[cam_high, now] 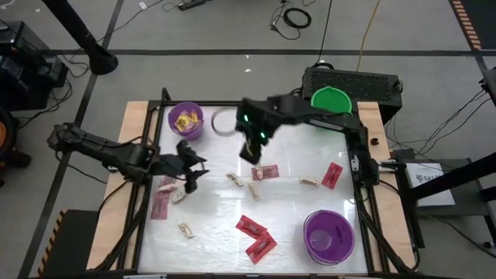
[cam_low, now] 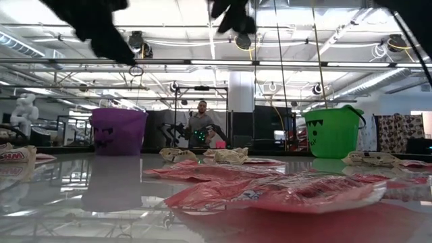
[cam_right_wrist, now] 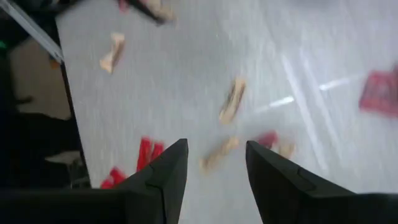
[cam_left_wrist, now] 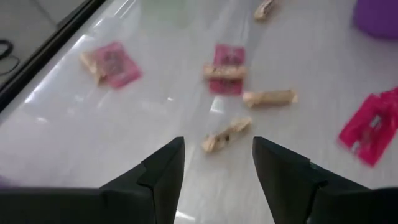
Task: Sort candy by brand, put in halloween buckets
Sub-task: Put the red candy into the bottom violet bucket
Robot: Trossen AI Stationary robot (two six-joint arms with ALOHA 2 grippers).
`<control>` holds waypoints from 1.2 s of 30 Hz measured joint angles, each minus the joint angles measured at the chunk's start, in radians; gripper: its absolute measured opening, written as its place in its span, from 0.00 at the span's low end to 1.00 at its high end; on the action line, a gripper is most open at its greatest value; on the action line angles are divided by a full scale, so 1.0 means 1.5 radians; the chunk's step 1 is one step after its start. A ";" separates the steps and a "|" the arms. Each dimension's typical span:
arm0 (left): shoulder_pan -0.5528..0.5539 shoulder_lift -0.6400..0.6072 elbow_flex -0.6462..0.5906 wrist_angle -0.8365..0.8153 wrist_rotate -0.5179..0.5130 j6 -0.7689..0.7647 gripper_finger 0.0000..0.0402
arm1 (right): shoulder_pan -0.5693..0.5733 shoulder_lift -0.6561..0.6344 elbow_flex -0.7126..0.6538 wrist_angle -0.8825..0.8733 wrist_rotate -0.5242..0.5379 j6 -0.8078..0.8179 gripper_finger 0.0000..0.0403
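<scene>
Candy lies scattered on the white table: red packets (cam_high: pixel 256 236), pink packets (cam_high: pixel 161 203) and small tan pieces (cam_high: pixel 234 180). A purple bucket (cam_high: pixel 186 120) at the far left holds yellow packets. The green bucket (cam_high: pixel 332 99) stands at the far right, and a second purple bucket (cam_high: pixel 328 235) at the near right. My left gripper (cam_high: pixel 195 170) hovers open at the left, with a tan piece (cam_left_wrist: pixel 227 134) lying on the table ahead of its fingers. My right gripper (cam_high: pixel 249 151) is raised over the table's middle, open and empty, above tan pieces (cam_right_wrist: pixel 219 154).
The table has a wooden frame (cam_high: pixel 136 116) with dark rails along its sides. Red packets (cam_low: pixel 283 192) lie close to the near edge. A dark box (cam_high: pixel 353 81) stands behind the green bucket. In the low view, a person (cam_low: pixel 200 128) is in the room beyond the table.
</scene>
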 joint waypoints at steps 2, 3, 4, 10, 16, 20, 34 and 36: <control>0.026 0.037 0.000 0.063 0.041 0.041 0.49 | 0.037 -0.023 0.000 -0.037 0.040 0.042 0.39; 0.037 0.058 0.000 0.086 0.066 0.060 0.49 | 0.054 -0.031 0.000 -0.054 0.060 0.069 0.39; 0.048 0.079 0.000 0.113 0.092 0.078 0.49 | 0.071 -0.039 0.000 -0.072 0.077 0.094 0.39; 0.088 0.205 0.000 0.249 0.272 0.151 0.49 | 0.186 -0.045 -0.001 -0.146 0.123 0.193 0.39; 0.099 0.301 0.001 0.411 0.345 0.205 0.49 | 0.262 -0.039 -0.001 -0.132 0.170 0.180 0.39; 0.085 0.353 0.001 0.487 0.370 0.290 0.49 | 0.302 -0.040 -0.001 -0.132 0.204 0.230 0.39; -0.028 0.533 0.012 0.613 0.388 0.260 0.49 | 0.538 -0.040 -0.001 -0.145 0.341 0.313 0.39; -0.051 0.547 0.021 0.611 0.353 0.257 0.49 | 0.568 -0.039 -0.001 -0.145 0.358 0.326 0.39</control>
